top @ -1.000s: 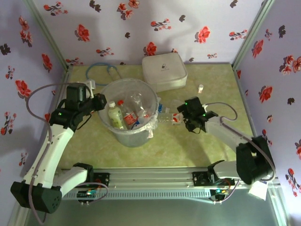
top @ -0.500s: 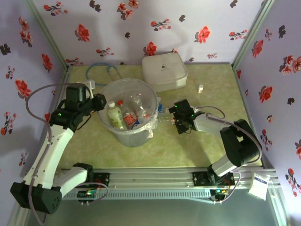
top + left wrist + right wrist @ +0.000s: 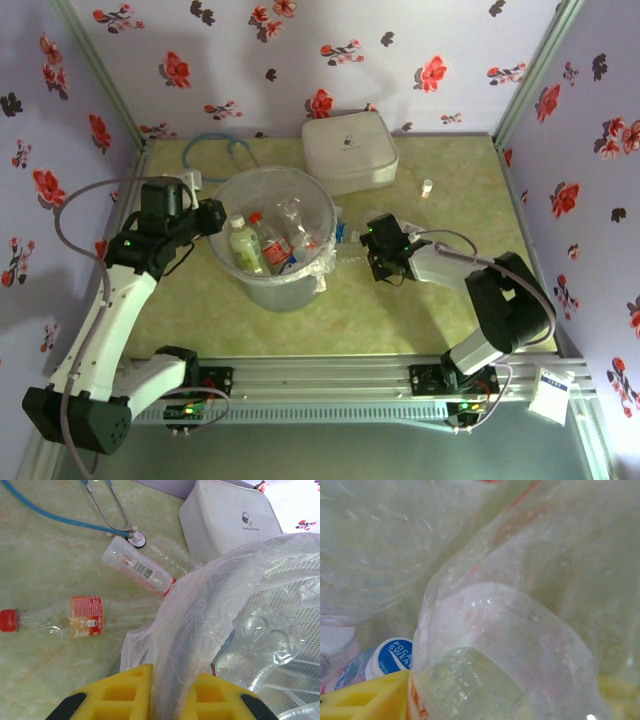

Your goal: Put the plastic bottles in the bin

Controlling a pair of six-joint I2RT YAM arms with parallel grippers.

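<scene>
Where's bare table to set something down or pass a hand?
Free: near strip between bin and front rail; right side beyond white box, except one tiny white piece. Crowded: bottles lying between stethoscope, white box and bin; right arm beside bin.

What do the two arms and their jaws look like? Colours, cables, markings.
The left arm and right arm: white links, black joint housings, small green lights, a grey cable looping off each wrist. Jaws have yellow pads with moulded rectangular pockets.
</scene>
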